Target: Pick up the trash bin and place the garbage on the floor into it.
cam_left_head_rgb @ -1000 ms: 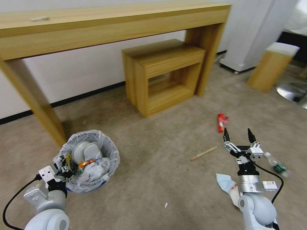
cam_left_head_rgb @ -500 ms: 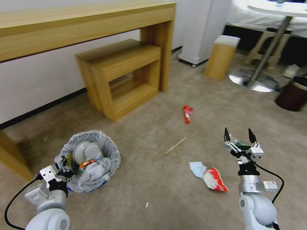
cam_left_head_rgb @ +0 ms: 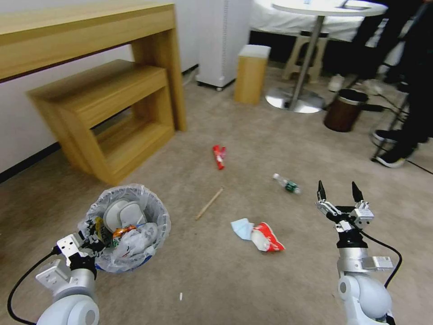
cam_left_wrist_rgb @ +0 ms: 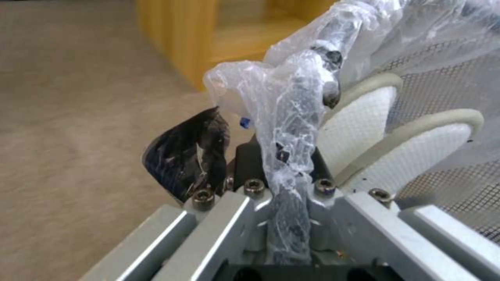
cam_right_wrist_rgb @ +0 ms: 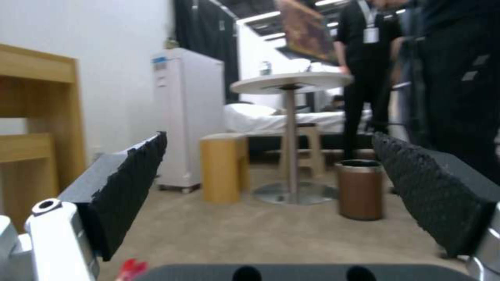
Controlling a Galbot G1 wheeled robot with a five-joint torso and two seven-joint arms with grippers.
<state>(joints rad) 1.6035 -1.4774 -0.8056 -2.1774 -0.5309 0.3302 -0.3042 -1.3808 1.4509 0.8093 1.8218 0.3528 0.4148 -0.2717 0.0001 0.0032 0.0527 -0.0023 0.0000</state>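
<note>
Head view, 7 o'clock: left end effector [cam_left_head_rgb: 88, 243] clamped on rim of trash bin [cam_left_head_rgb: 124, 225], pinching crinkled liner along with bin wall. Bin carried at robot's own side, mouth up; probable reason: keeps opening within reach of other arm for drop-ins. Already inside: white slippers [cam_left_head_rgb: 122, 213], wrappers, crumpled plastic.

Left wrist view: liner [cam_left_wrist_rgb: 291, 128] bunched and drawn down between the closed jaws; mesh slipper uppers [cam_left_wrist_rgb: 416, 152] just beyond. Grip on rim, not on body; judged adequate for a light bin, some risk of liner slipping.

Head view, 4 o'clock: right end effector [cam_left_head_rgb: 339, 198] held off the floor [cam_left_head_rgb: 225, 280], fingers spread wide, nothing between them. Right wrist view confirms: black toothed pads [cam_right_wrist_rgb: 130, 179] well apart, pointing level across the room. Likely kept spread in readiness for next pickup.

Garbage remaining on the beige carpet, by position ahead of robot:
- red carton [cam_left_head_rgb: 267, 238] touching mask [cam_left_head_rgb: 241, 228], 12 o'clock, nearest
- wooden stick [cam_left_head_rgb: 209, 203], 11 o'clock
- clear bottle [cam_left_head_rgb: 287, 183], 1 o'clock
- red wrapper [cam_left_head_rgb: 219, 156], 12 o'clock, farther out
- small white scrap [cam_left_head_rgb: 180, 296], near base

Brown bin with metal rim [cam_left_head_rgb: 343, 109] far at 1 o'clock, beside pedestal table; not part of task.

Judgement: collection partly done, six pieces left.
</note>
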